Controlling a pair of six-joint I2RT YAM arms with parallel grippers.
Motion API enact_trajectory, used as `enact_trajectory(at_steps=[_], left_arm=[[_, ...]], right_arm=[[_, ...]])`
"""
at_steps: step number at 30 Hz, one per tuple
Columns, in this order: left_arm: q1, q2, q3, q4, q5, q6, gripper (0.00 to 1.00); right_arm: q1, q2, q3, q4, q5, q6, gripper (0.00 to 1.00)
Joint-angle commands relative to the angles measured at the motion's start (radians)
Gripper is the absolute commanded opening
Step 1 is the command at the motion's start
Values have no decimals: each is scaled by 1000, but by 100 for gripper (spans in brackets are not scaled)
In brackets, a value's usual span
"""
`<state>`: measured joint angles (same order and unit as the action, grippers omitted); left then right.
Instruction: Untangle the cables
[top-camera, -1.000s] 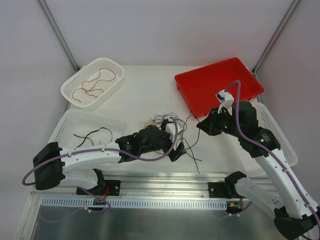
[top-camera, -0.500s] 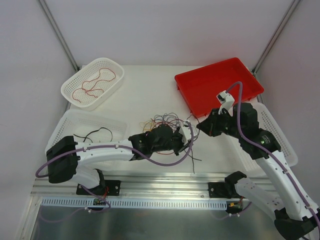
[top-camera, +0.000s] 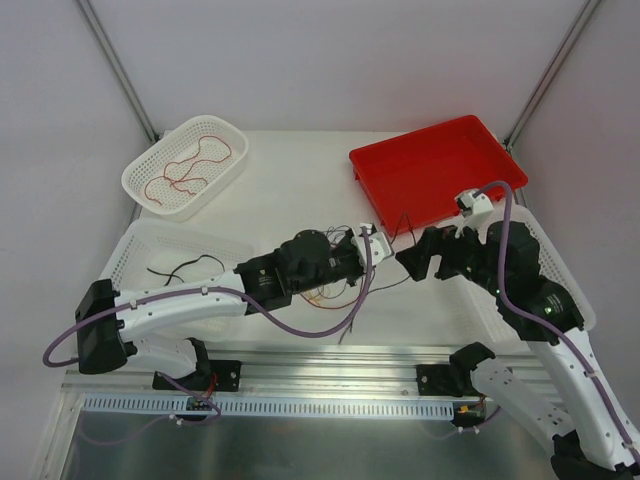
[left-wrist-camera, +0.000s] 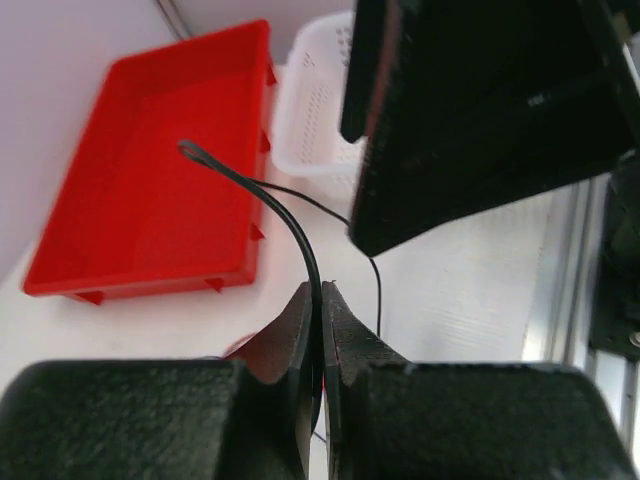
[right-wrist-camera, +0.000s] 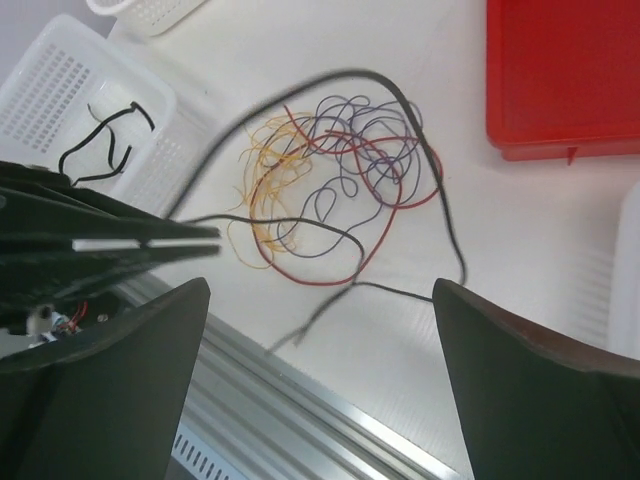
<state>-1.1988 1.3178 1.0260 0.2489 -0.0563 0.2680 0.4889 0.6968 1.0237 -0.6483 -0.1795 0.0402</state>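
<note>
Left wrist: left gripper (left-wrist-camera: 321, 292) pressed together, pinching black wire (left-wrist-camera: 297, 225) below its arched free end, likely to draw it clear of clump (right-wrist-camera: 325, 175) lying on table (top-camera: 290, 180) between arms. Right gripper (right-wrist-camera: 320, 290) spread wide, holding nothing, hovering to right of clump; has just let go of black wire. Near basket (top-camera: 135, 245) holds black strand (top-camera: 185, 265), far basket (top-camera: 220, 125) red wire (top-camera: 190, 160): sorting by colour, it seems.

Worktop (top-camera: 290, 190), white. On it: mesh basket (top-camera: 225, 172) at 10 o'clock; red tray (top-camera: 440, 165) at 1 o'clock; second basket (top-camera: 150, 240) at 8 o'clock; third basket (left-wrist-camera: 305, 100) at 4 o'clock; cables (right-wrist-camera: 320, 180), tangled, at centre.
</note>
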Motion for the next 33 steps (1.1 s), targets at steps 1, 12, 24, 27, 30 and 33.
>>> enact_trajectory(at_steps=[1,12,24,27,30,33], left_arm=[[-8,-55,84,10,-88,106,0],[36,-86,282,-45,-437,235,0],[338,-265,332,-293,-646,57,0],[403,-330,318,-368,-677,13,0],[461,-388,289,-407,-701,-25,0],[518,-446,260,-448,-728,-50,0]], right_arm=[[4,-65,49,-7,109,-36,99],[4,-244,-14,62,276,-91,97],[4,-183,-31,64,235,-92,97],[4,-165,-36,75,226,-89,97],[2,-148,-39,88,209,-83,97],[2,-132,-40,99,199,-80,97]])
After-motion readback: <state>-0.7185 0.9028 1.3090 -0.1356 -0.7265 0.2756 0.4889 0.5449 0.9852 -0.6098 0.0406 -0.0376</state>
